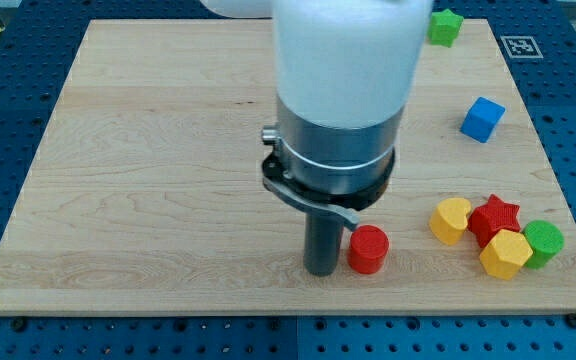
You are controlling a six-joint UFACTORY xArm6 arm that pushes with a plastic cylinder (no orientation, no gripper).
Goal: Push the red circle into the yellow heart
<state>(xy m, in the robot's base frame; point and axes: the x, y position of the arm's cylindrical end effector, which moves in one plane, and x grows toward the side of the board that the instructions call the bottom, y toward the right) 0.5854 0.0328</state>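
Rod, no jaws to tell of: my tip [320, 270] is close to the red circle [368, 250] just at its right; yellow heart [450, 220] lies farther right, apart, on the board [148, 160].

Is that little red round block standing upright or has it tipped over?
Upright. The red circle sits flat on the wooden board, round top facing up, right beside my tip and apart from the yellow heart.

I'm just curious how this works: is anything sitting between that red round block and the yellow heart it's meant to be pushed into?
No, nothing visible. The red circle has only bare board toward the view's right before the yellow heart. My tip sits just off the circle's left side, so it is on the correct side to push.
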